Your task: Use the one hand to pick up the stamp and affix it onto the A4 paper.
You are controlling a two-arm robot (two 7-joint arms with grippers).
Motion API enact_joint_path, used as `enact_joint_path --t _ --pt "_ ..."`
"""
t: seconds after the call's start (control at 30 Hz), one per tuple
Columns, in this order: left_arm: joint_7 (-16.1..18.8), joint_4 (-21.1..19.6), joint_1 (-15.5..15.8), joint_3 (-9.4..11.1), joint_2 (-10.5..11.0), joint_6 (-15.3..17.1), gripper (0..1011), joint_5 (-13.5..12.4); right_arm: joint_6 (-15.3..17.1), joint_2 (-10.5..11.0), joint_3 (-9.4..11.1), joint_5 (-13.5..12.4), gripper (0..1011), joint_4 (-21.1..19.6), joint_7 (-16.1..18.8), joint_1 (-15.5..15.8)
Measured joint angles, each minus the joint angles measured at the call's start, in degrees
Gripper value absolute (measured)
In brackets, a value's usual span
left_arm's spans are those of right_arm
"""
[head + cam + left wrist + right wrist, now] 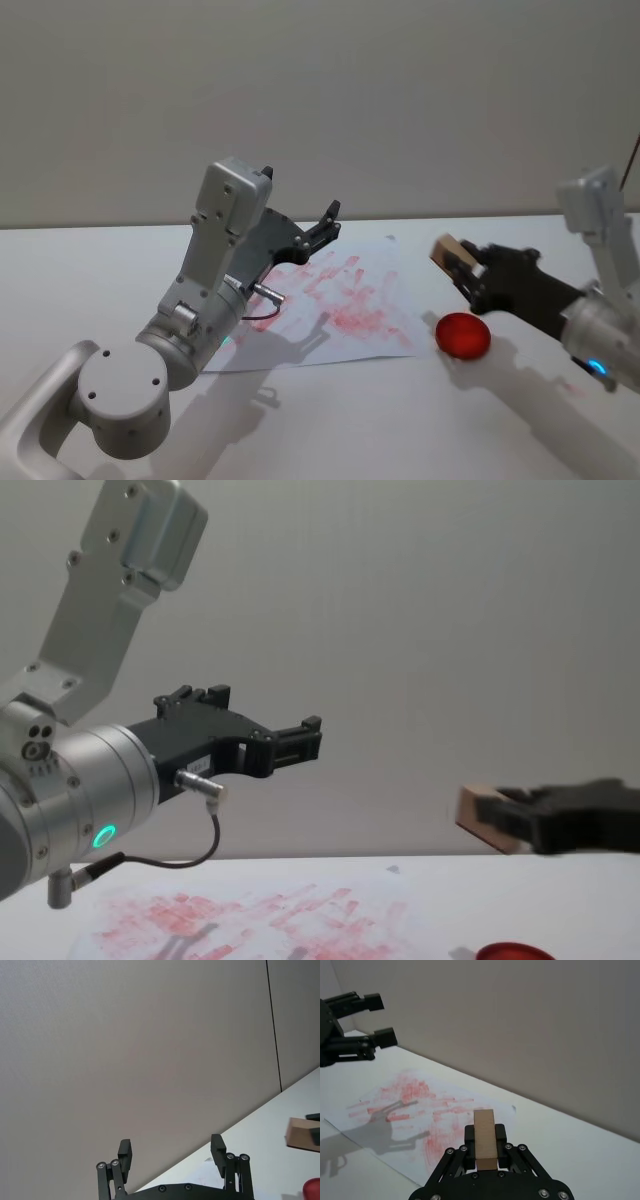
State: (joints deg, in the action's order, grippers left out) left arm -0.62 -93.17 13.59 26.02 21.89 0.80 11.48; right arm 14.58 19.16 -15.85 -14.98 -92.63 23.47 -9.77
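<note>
The white tabletop (pixel 330 420) carries the A4 paper (pixel 340 300), smeared with red prints, lying toward its far edge in front of me. My left arm is raised over the paper's left part, and my left gripper (pixel 322 226) hangs in the air with its fingers spread wide and nothing between them. My right arm reaches in from the right edge, and my right gripper (pixel 462 268) is pinched on the stamp (pixel 447 250), held clear above the tabletop just right of the paper. The round red ink pad (pixel 463 334) sits on the tabletop below that gripper, beside the paper's near right corner.
</note>
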Motion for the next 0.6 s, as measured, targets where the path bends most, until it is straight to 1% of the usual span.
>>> enact_joint_path --t 0.1,0.27,0.43,0.6 --pt "0.0 0.0 0.0 0.0 0.0 0.0 1001 0.0 0.99 1.71 0.72 -1.41 216 -1.42 -1.04 2.22" --pt "0.0 0.0 0.0 0.0 0.0 0.0 1001 0.0 1.91 3.17 1.23 -2.47 216 -2.03 -1.53 4.07" --pt "0.0 0.0 0.0 0.0 0.0 0.0 1001 0.0 2.83 4.03 1.44 -2.95 216 -2.0 -1.57 5.11" --pt "0.0 0.0 0.0 0.0 0.0 0.0 1001 0.0 3.37 4.34 1.44 -2.93 216 -1.21 -1.37 5.41"
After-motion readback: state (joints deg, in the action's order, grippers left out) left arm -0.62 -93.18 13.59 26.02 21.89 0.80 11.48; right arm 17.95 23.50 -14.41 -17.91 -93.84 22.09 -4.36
